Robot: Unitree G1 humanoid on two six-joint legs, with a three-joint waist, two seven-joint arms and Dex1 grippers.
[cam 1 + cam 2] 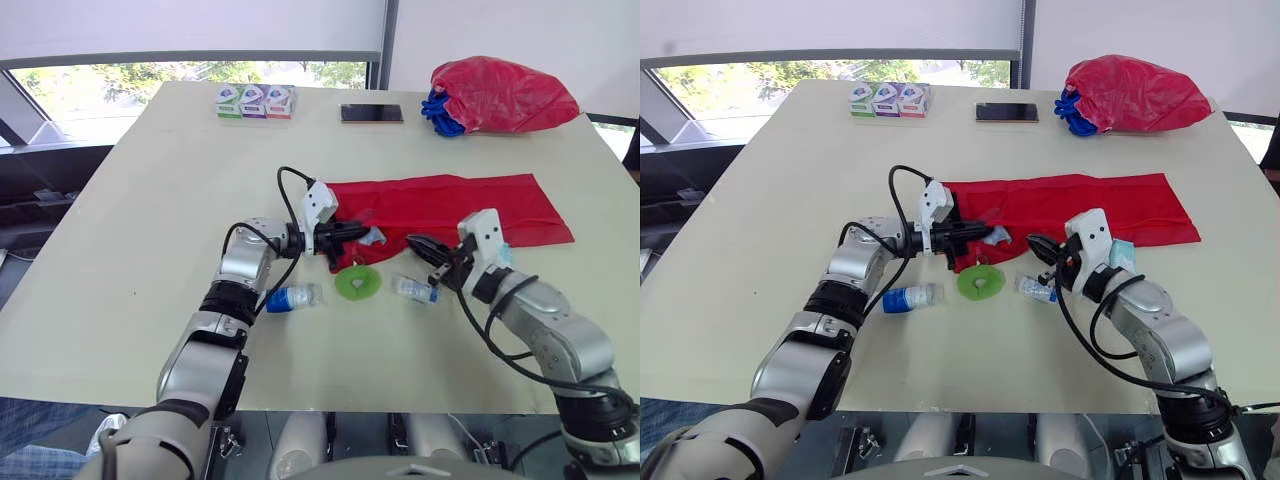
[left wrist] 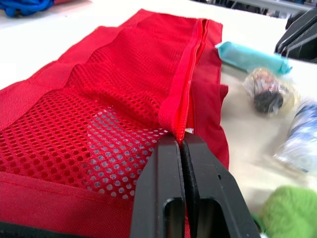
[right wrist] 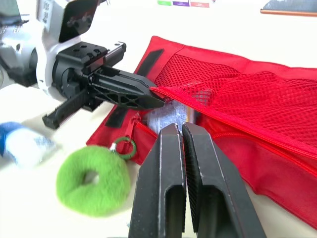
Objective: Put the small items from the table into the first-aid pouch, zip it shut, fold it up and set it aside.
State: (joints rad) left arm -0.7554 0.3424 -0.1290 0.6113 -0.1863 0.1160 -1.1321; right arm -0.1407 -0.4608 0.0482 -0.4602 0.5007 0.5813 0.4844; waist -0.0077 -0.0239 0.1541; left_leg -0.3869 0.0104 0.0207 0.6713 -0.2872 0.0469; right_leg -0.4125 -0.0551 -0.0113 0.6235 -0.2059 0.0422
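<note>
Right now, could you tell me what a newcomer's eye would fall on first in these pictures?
The flat red mesh first-aid pouch spread across the middle of the pale table stands out, the left claw pinching its zipper edge at its left end. A fluffy green ring lies in front of it, near the shut right claw. A crumpled red plastic bag sits at the far right corner.

Three small boxes [image 1: 253, 101], one phone [image 1: 371, 113], one red pouch [image 1: 450, 205], one red bag [image 1: 500, 95] and one green ring [image 1: 357, 283] are counted.
</note>
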